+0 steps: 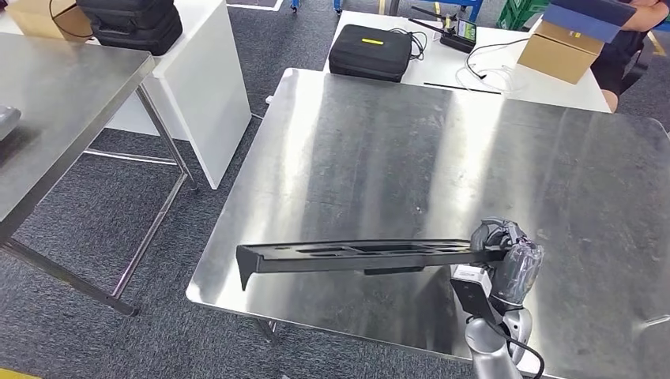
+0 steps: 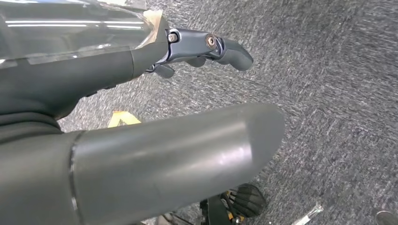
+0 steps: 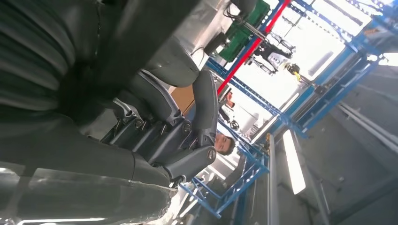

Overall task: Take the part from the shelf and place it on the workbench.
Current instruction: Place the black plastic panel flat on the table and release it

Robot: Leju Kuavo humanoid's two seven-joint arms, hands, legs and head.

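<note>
Head view: the right hand (image 1: 506, 253), lower right of the frame, grips one end of the long black part (image 1: 355, 254), which reaches left, level, over the steel workbench (image 1: 474, 150). Left hand (image 2: 206, 47) hangs slack above carpet, holding nothing.

Long black part (image 1: 355, 257), level above workbench (image 1: 474, 158)

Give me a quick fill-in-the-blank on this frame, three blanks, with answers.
1. The long black part is held by the robot's ____ hand.
2. The hand grips the part at one ____, not its middle.
3. The part hangs over the ____ workbench.
Answers: right; end; steel
</note>
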